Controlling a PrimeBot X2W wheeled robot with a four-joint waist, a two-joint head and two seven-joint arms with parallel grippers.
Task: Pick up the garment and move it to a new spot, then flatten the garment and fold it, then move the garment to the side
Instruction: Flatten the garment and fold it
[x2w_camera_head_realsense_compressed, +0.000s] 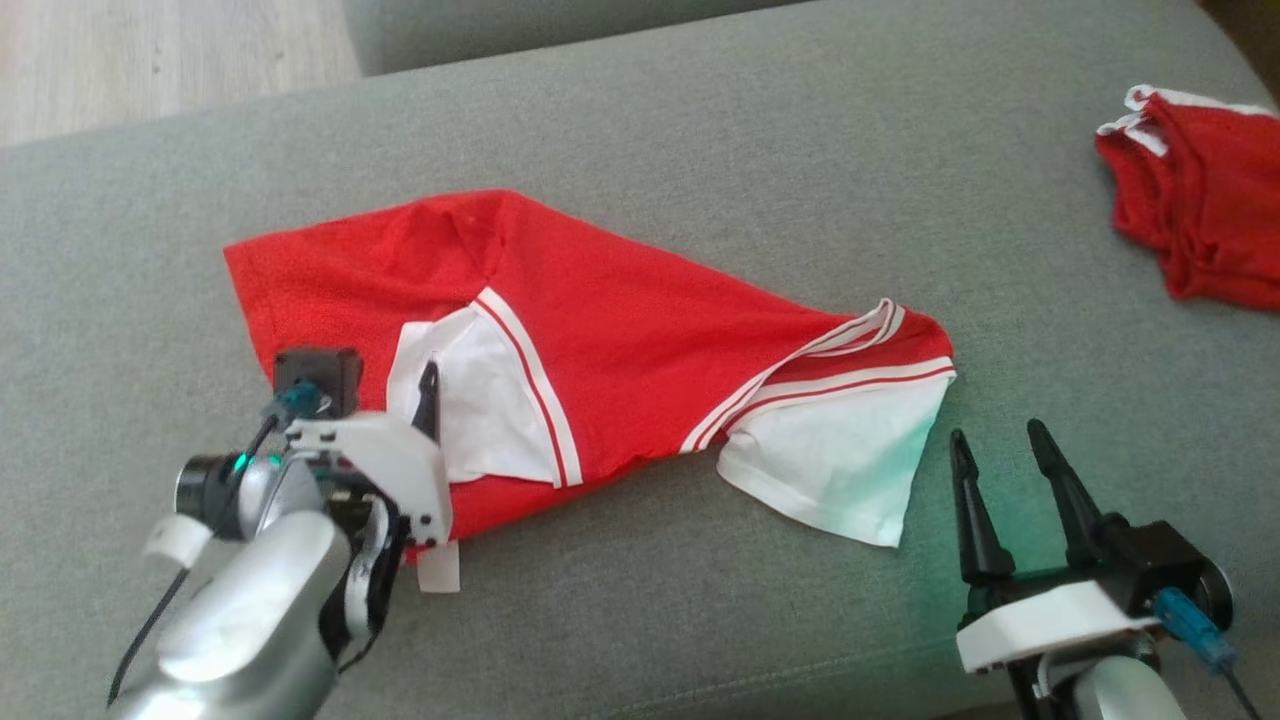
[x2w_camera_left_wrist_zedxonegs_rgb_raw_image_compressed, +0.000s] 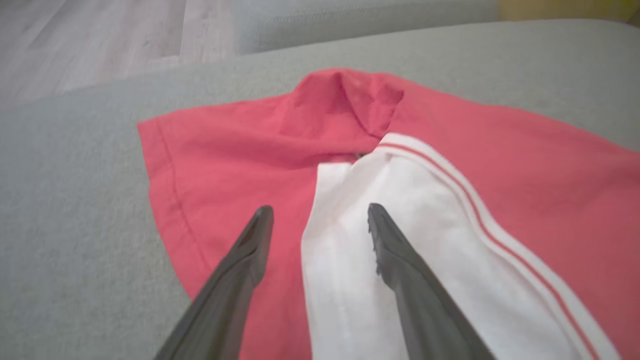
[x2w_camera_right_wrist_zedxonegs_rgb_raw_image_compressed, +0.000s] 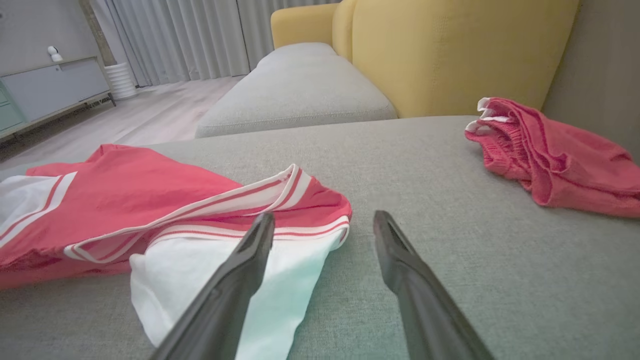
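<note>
Fingers (x2w_camera_left_wrist_zedxonegs_rgb_raw_image_compressed: 240, 270) stand spread, grasping nothing. The left gripper (x2w_camera_left_wrist_zedxonegs_rgb_raw_image_compressed: 319, 209) is over the garment's (x2w_camera_head_realsense_compressed: 620, 330) white sleeve (x2w_camera_left_wrist_zedxonegs_rgb_raw_image_compressed: 345, 270), the right gripper (x2w_camera_head_realsense_compressed: 997, 430) by the cushion's (x2w_camera_head_realsense_compressed: 700, 130) front edge.

On the cushion (x2w_camera_head_realsense_compressed: 700, 130) the garment (x2w_camera_head_realsense_compressed: 620, 320), left claw (x2w_camera_left_wrist_zedxonegs_rgb_raw_image_compressed: 319, 209) over its left end, right claw (x2w_camera_head_realsense_compressed: 997, 432) just right of it.

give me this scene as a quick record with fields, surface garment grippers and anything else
surface: grey sofa cushion
garment: red shirt, white striped sleeves, lying rumpled, not yet flat
left gripper: open, over one white sleeve
right gripper: open, beside the other white sleeve, holding nothing
other: second red garment, bunched at the cushion's far right
</note>
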